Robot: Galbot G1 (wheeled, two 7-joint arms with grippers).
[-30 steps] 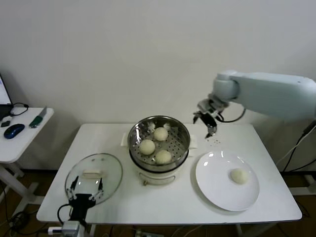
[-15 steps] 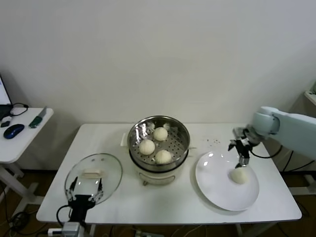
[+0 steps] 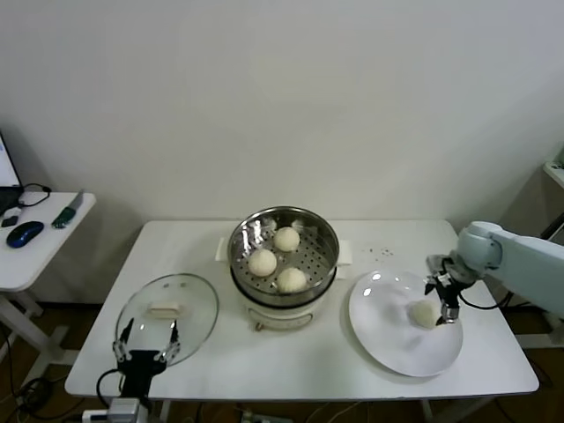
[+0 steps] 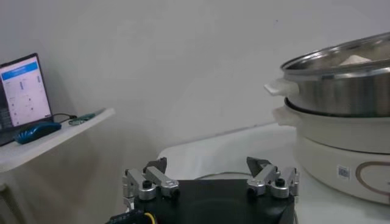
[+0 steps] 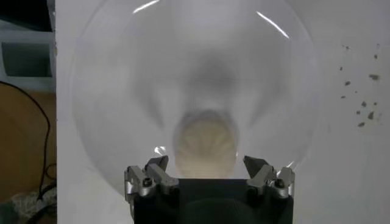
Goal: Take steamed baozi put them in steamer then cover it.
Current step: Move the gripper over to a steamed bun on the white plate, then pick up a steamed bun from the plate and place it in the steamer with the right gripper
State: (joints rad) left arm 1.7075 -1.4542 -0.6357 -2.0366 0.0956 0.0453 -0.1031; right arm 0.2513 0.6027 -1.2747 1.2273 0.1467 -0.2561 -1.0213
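The steel steamer [image 3: 284, 231] stands mid-table on its cream pot base [image 3: 280, 308], holding three steamed baozi [image 3: 263, 262]. A fourth baozi [image 3: 425, 313] [image 5: 206, 143] lies on the white plate [image 3: 392, 339] [image 5: 116, 91] to the right. My right gripper [image 3: 445, 298] [image 5: 207, 165] hangs open directly over this baozi, one fingertip [image 5: 157, 164] to each side of it. The glass cover [image 3: 172, 304] lies flat at the front left. My left gripper [image 3: 146, 345] [image 4: 207, 167] waits open at the cover's near edge. In the left wrist view the steamer [image 4: 341, 91] rises at the side.
A side table [image 3: 40, 242] with a mouse and cables stands at the far left. Dark crumbs [image 3: 382, 254] [image 5: 361, 103] dot the table behind the plate. The table's front edge [image 3: 300, 388] runs close to the plate and cover.
My right arm swung from beside the steamer's back right over to the plate and came down onto the lone baozi. The left gripper barely shifted.
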